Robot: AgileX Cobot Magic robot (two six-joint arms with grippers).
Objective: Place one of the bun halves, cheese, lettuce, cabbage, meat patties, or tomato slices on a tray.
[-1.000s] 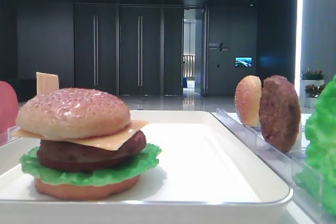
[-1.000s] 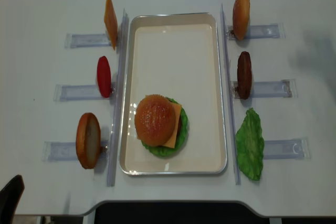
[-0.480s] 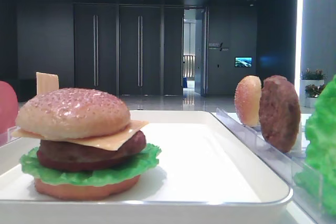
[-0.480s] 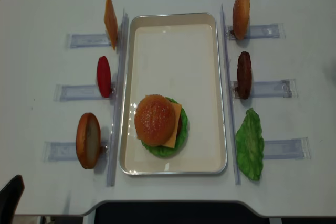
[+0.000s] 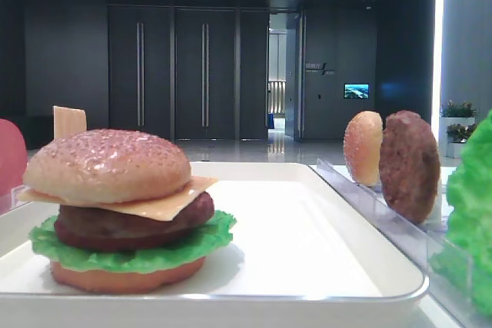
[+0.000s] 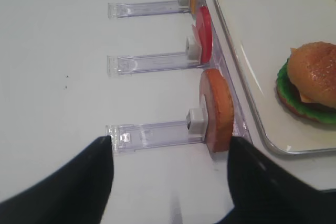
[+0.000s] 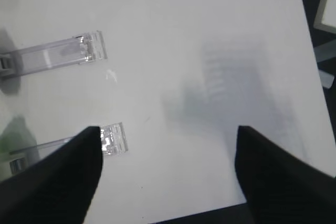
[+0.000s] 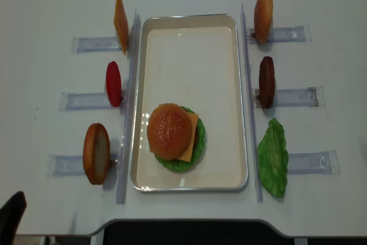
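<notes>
A stacked burger (image 8: 174,133) stands at the near end of the white tray (image 8: 189,21): bun top (image 5: 108,165) over cheese, patty, lettuce and base. Left of the tray, upright in racks, are cheese (image 8: 120,22), a tomato slice (image 8: 113,83) and a bun half (image 8: 96,153). On the right are a meat patty (image 8: 266,81) and lettuce (image 8: 273,158). My left gripper (image 6: 169,145) hangs open and empty high above the table. My right gripper (image 7: 168,135) is open and empty over bare table.
A smaller orange bun (image 8: 263,16) stands in the far right rack. Clear slotted racks (image 8: 301,96) stick out on both sides of the tray. Below my right gripper lie two rack ends (image 7: 113,139), with the table's edge (image 7: 310,51) close by.
The dark right arm at the top right corner of the overhead view has pulled out of that view. The left gripper and all food pieces have stayed put.
</notes>
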